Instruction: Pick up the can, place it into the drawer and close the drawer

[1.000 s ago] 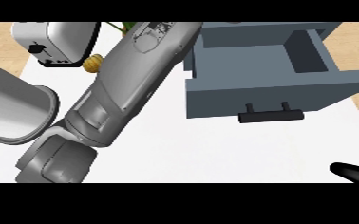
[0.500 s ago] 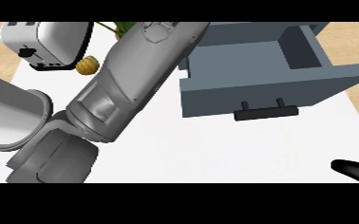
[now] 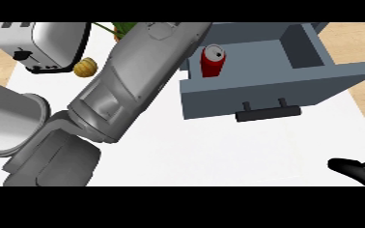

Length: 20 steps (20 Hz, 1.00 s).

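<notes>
The red can (image 3: 212,62) stands upright inside the open blue-grey drawer (image 3: 299,84), at its left end near the front wall. The drawer's dark handle (image 3: 267,112) faces me. My left forearm (image 3: 132,84) runs from the lower left up to the picture's top, just left of the can; its hand is cut off beyond the top edge. Nothing grips the can that I can see. Of my right hand (image 3: 348,168) only a black tip shows at the lower right edge, well away from the drawer.
A silver toaster (image 3: 44,44) stands at the back left with a small yellow-brown object (image 3: 85,67) beside it. Green leaves (image 3: 122,28) show behind the arm. A grey round vessel (image 3: 16,121) sits at the left edge. White counter (image 3: 235,149) lies before the drawer.
The left forearm is in about the same place, and the can now shows inside the drawer where there was none before. The right hand has barely moved.
</notes>
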### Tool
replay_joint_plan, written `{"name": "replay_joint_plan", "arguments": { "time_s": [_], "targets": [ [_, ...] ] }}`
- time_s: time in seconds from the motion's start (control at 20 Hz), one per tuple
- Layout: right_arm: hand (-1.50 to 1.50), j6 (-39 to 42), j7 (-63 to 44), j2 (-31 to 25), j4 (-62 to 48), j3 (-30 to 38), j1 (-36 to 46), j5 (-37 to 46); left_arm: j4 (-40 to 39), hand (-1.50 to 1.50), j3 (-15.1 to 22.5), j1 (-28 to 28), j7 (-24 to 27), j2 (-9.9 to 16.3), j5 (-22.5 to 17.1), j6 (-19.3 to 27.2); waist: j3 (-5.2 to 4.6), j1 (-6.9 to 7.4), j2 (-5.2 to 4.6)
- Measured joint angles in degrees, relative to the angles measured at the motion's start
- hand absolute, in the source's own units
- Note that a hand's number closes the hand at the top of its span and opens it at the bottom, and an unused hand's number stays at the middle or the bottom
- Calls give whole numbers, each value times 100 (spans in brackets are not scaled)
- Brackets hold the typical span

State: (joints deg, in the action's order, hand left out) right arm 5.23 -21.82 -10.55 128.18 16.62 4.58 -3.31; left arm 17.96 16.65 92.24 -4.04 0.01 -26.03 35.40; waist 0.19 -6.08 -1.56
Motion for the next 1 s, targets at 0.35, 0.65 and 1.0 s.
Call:
{"name": "replay_joint_plan", "arguments": {
  "time_s": [0.35,0.65,1.0],
  "targets": [
    [-150,184,450,-285,-173,-399,225,769,-60,-150,-26,110,80,0,-328,108,0,26,-19],
    [-150,202,870,-605,-674,-835,573,1822,-20,-150,-129,126,263,-1,-639,142,-4,119,-27],
    [-150,-88,1257,-725,-1618,-1623,1046,3297,-69,-150,-89,182,406,0,-757,154,-8,311,-1]
  ]
}}
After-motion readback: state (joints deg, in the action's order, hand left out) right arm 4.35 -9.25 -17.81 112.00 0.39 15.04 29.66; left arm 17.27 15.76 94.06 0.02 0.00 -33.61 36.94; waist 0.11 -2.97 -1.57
